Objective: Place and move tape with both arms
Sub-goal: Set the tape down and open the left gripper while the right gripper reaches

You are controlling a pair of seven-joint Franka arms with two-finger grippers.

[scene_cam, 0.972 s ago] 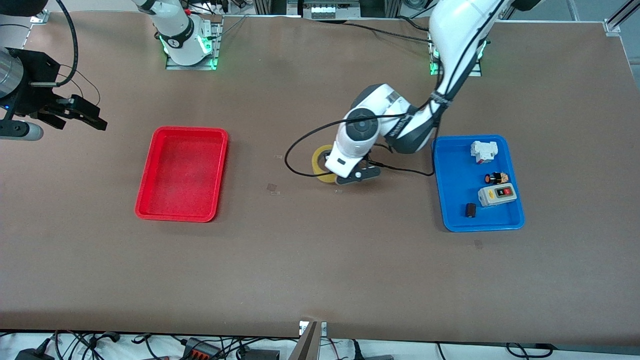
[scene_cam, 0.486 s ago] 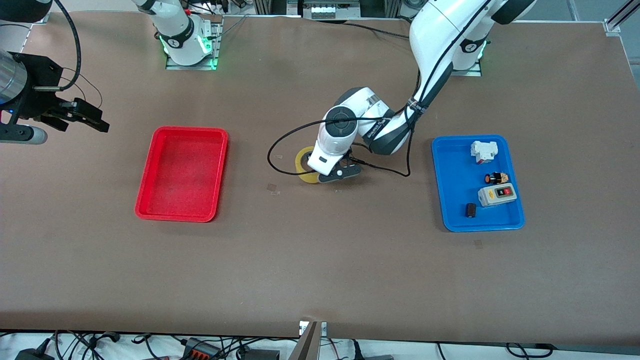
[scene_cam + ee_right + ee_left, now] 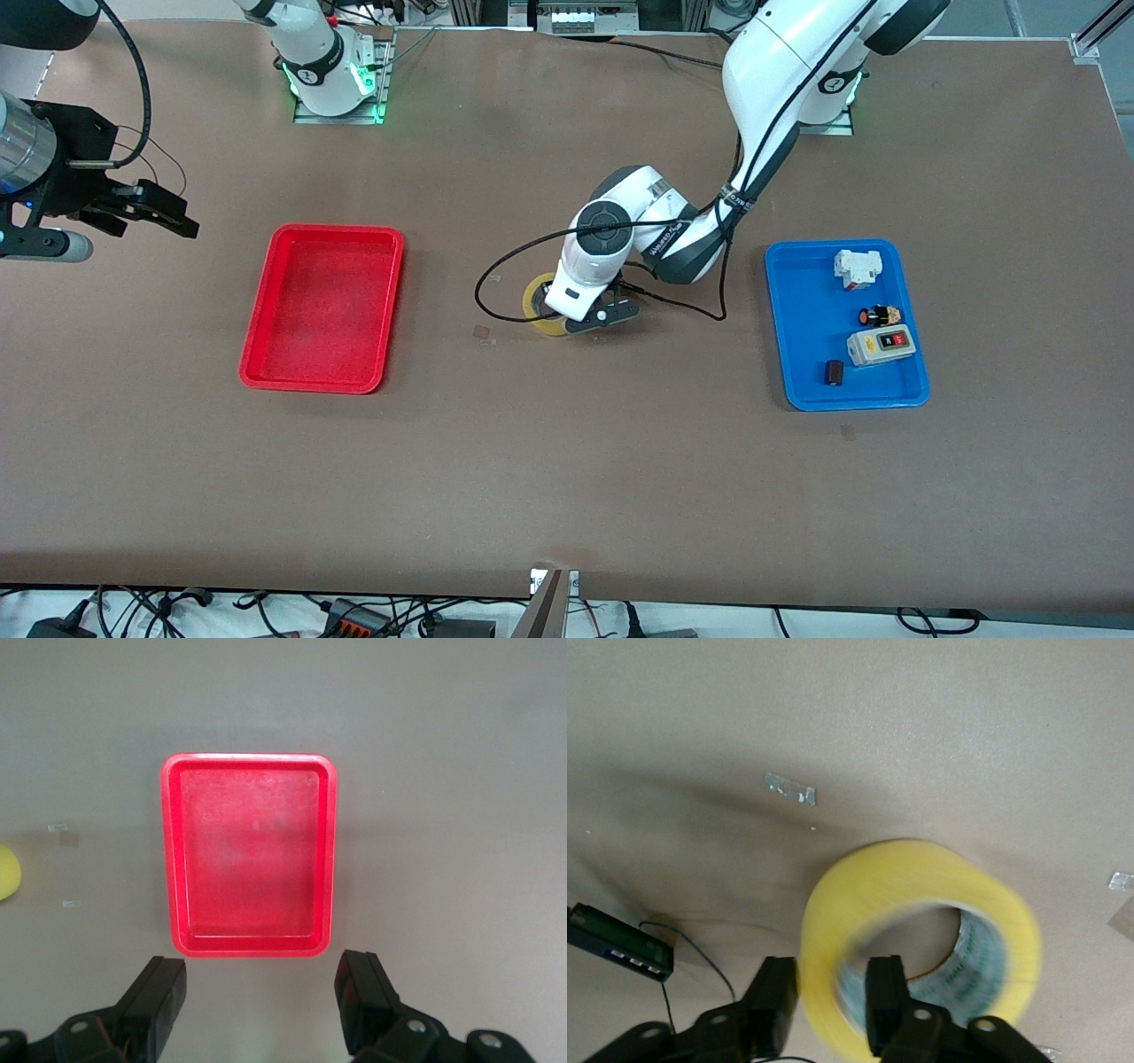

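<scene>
The brown table (image 3: 567, 461) carries a red tray (image 3: 321, 308) and a blue tray (image 3: 802, 354) of small parts. The left gripper (image 3: 831, 1010) is low over mid-table between the trays, fingers straddling the tape (image 3: 921, 930) wall; whether they pinch it is unclear. The right gripper (image 3: 264, 999) waits, jaws spread wide, high above the right arm's end

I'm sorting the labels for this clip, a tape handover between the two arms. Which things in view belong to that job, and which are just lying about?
Part of the job:
- tape, on the table between the trays
- left gripper, fingers astride the tape's wall
- right gripper, open, waiting above the red tray

Lying about:
- blue tray
- grey switch box, in it
- white part, in it
- small black cylinder, in it
</scene>
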